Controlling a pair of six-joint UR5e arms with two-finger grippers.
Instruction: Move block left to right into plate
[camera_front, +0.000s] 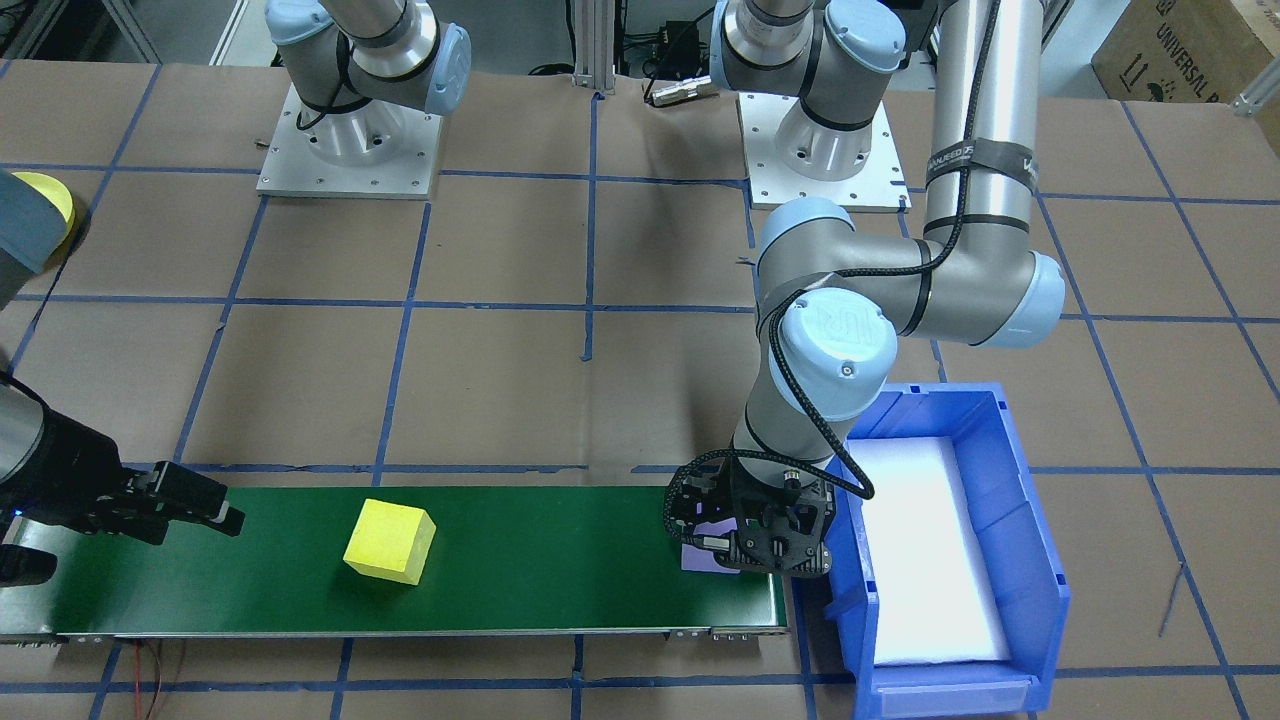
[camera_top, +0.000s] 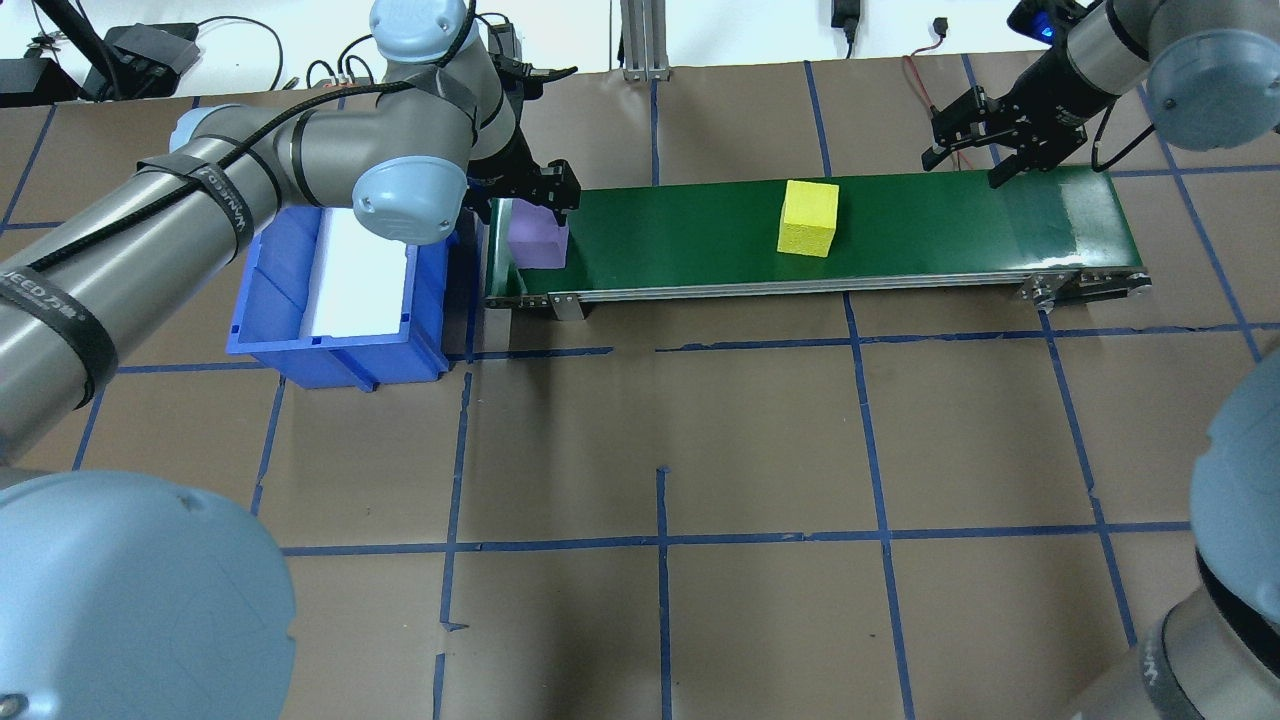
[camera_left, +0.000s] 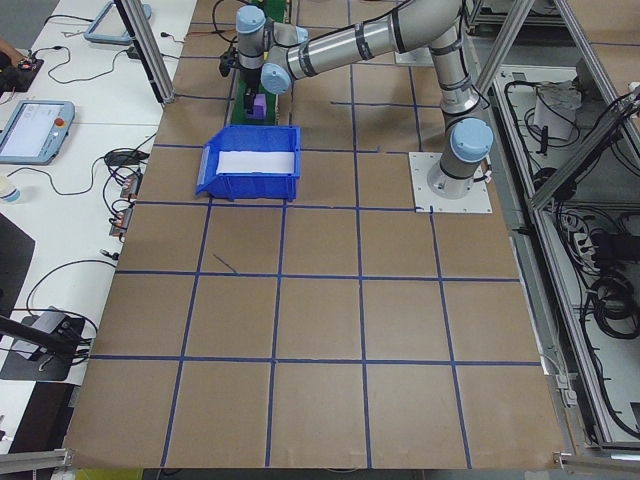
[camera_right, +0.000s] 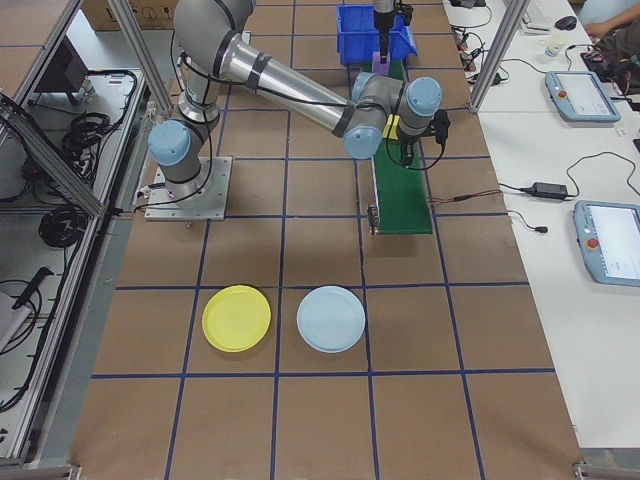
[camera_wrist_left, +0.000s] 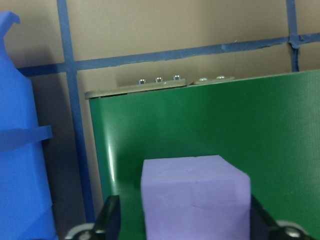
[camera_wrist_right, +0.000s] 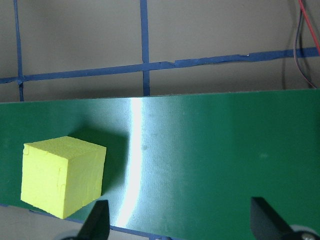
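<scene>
— So where are the blocks?

— One yellow block (camera_front: 389, 541) sits on the green conveyor belt (camera_front: 560, 590), roughly midway along it but nearer the robot's right end, touching nothing else. A purple block (camera_top: 537, 238) stands at the belt's other end, on the robot's left, just beside the blue bin (camera_top: 290, 310).

— Is anything holding the purple one?

— The left gripper (camera_top: 528, 196) is down over it. In the left wrist view its fingers (camera_wrist_left: 110, 220) stand spread, one at each side of the cube, with a sliver of green showing on the left; I cannot tell whether the pads touch it.

— And the right gripper?

— The right gripper (camera_top: 985, 135) hangs above the belt's right end with its jaws apart and nothing between them; the yellow block lies well clear of it, low at the left of its wrist view.

— The plate?

— The yellow plate (camera_right: 236, 318) lies flat on the brown table (camera_right: 330, 420), well apart from the belt, just beside a pale blue plate (camera_right: 331, 319). Neither carries anything. The bin holds a white sheet (camera_front: 925, 560).
</scene>
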